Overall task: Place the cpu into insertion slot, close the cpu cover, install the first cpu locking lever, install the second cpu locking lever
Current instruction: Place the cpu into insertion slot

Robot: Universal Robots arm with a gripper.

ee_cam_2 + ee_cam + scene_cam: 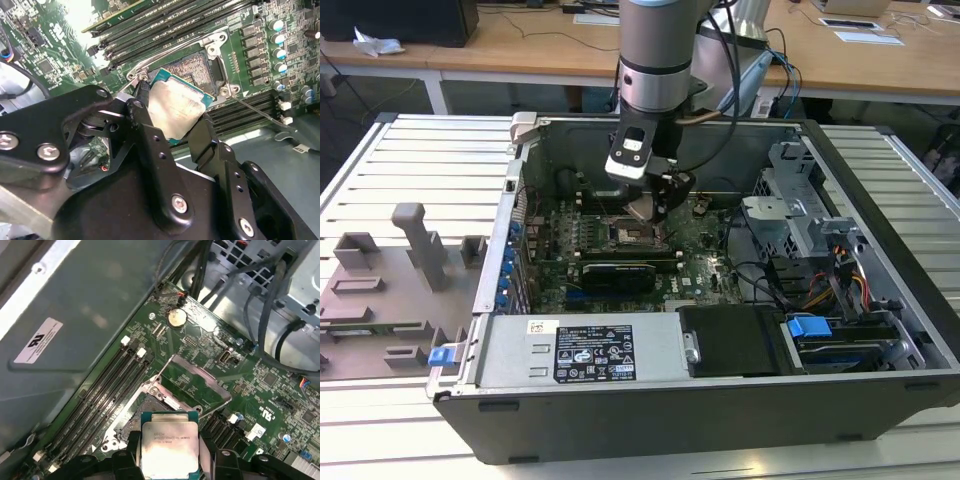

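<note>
Inside the open metal case (650, 420), my gripper (655, 208) clamps its black fingers (145, 130) on the cpu (170, 447), a flat square chip with a dull silver top, tilted just above the insertion slot (192, 65) on the green motherboard (705, 262). I judge it needs levelling and squaring to the dark pin field; the thin metal cpu cover (200, 375) stands open beside it.
</note>
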